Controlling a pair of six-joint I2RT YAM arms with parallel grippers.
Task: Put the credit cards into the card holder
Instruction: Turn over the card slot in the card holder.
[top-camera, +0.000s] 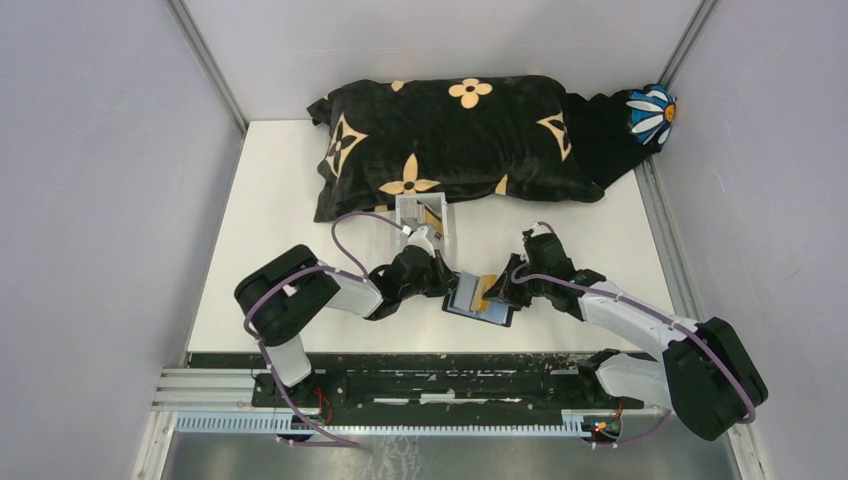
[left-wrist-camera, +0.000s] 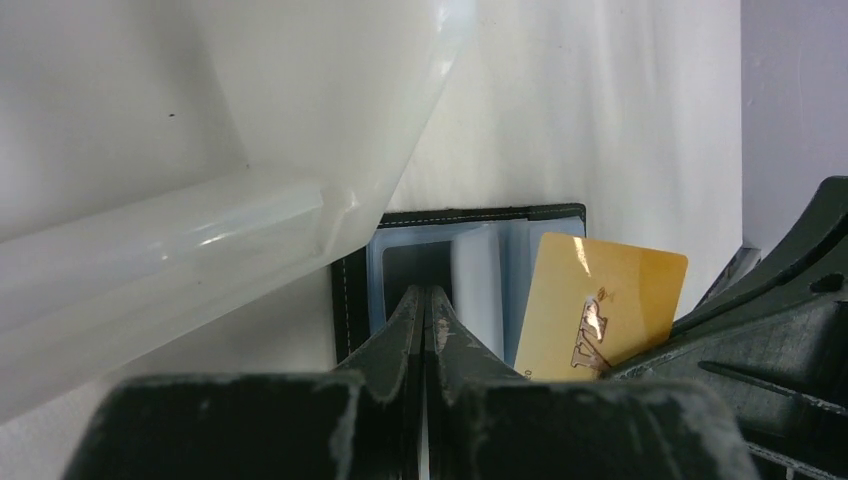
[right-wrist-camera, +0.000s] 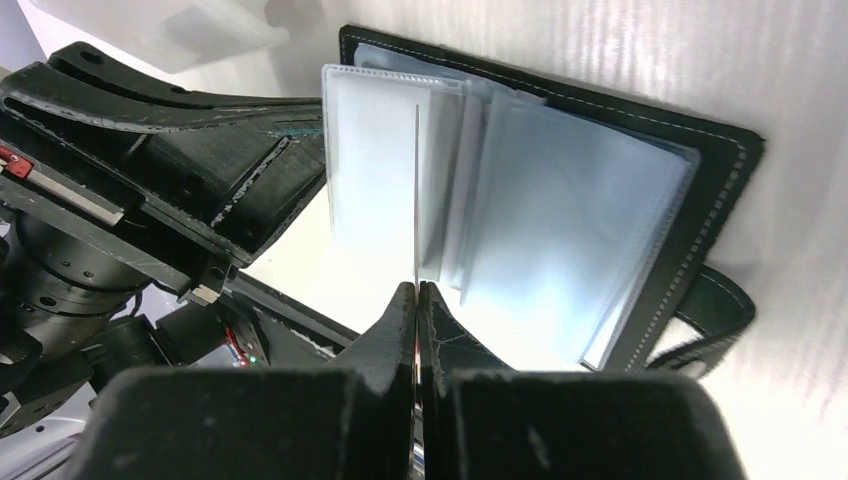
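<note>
The black card holder (top-camera: 478, 306) lies open on the white table between my two grippers, its clear sleeves fanned up (right-wrist-camera: 560, 230). My right gripper (top-camera: 497, 291) is shut on a gold credit card (left-wrist-camera: 600, 310). The right wrist view shows this card edge-on as a thin line (right-wrist-camera: 416, 190) rising from the fingertips (right-wrist-camera: 416, 288) over the sleeves. My left gripper (left-wrist-camera: 427, 295) is shut, with nothing visible between its fingers. Its tips sit at the left side of the holder (left-wrist-camera: 460, 218), right by the sleeves. Another gold card stands in the clear box behind.
A clear acrylic box (top-camera: 425, 222) stands just behind the left gripper and fills the upper left of the left wrist view (left-wrist-camera: 200, 240). A black pillow with tan flowers (top-camera: 450, 140) lies at the back, with a blue-and-white flower object (top-camera: 652, 112) in the far right corner.
</note>
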